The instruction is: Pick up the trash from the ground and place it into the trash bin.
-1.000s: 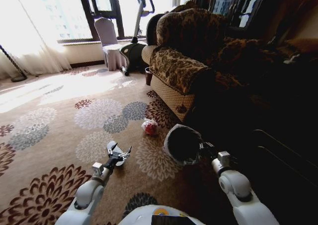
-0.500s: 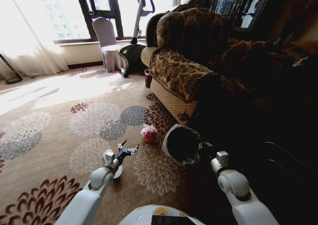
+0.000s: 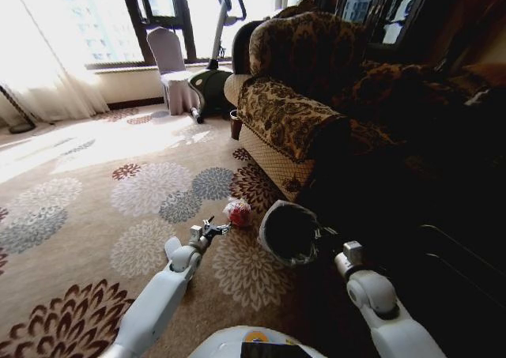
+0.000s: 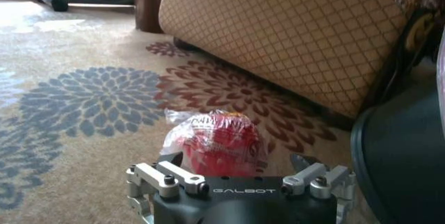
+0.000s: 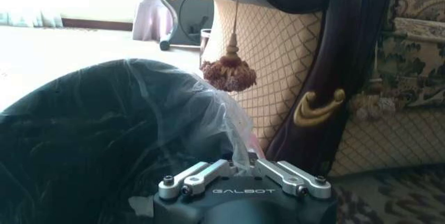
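1. Head view, lower centre of the frame: the left hand [image 3: 212, 230] has travelled up and to the right across the carpet [image 3: 95, 208] over the last second, and now sits just short of the red crumpled wrapper ball [image 3: 237, 212].
2. The whole scene has also slid a little between the earlier frames and this one, so the camera moved too; the ball itself has not been shifted.
3. In the left wrist view the ball [image 4: 219, 143] lies on the carpet directly ahead of the left hand [image 4: 240, 174], whose fingers [image 4: 167, 177] are spread wide on either side and grasp nothing.
4. The right hand [image 5: 243, 169], at the lower middle of its wrist view, is clenched on the grey liner at the rim of the trash bin [image 5: 90, 130].
5. In the head view the bin [image 3: 288, 231] is tipped toward the robot, just right of the ball, beside the sofa [image 3: 292, 121].
6. Judgement: the approach looks nearly finished, the pickup not yet made, and the drop should be short.
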Robot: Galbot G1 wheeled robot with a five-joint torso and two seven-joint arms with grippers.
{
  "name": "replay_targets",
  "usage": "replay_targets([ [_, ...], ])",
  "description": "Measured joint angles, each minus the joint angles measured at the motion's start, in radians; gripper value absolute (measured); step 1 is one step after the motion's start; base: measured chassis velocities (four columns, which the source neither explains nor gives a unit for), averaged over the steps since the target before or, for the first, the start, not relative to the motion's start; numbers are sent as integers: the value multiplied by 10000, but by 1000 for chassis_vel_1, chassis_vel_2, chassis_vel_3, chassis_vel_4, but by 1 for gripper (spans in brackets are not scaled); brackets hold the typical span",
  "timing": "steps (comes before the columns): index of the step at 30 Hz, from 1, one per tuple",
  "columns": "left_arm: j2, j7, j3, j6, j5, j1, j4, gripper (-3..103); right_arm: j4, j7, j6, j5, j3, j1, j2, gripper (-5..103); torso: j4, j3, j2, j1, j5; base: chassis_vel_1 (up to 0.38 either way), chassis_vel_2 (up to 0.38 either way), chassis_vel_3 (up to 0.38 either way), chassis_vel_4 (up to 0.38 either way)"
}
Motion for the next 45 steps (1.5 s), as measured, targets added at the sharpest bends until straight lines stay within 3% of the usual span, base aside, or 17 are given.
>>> replay_targets([
  [6, -399, -81, 942, 95, -15, -1245, 1745, 100, 123, 0, 21, -36, 218, -169, 196, 1, 1, 0, 0, 0, -3, 0, 0, 0, 0],
  [18, -1153, -31, 1597, -329, 186, -3333, 4833, 100, 235, 2, 209, -56, 500, -437, 281, 1, 0, 0, 0, 0, -1, 0, 0, 0, 0],
  [45, -872, 62, 1675, -99, 305, -2914, 4184, 100, 144, 2, 127, -131, 388, -267, 246, 1, -1, -1, 3, -1, -2, -28, 23, 22, -23],
])
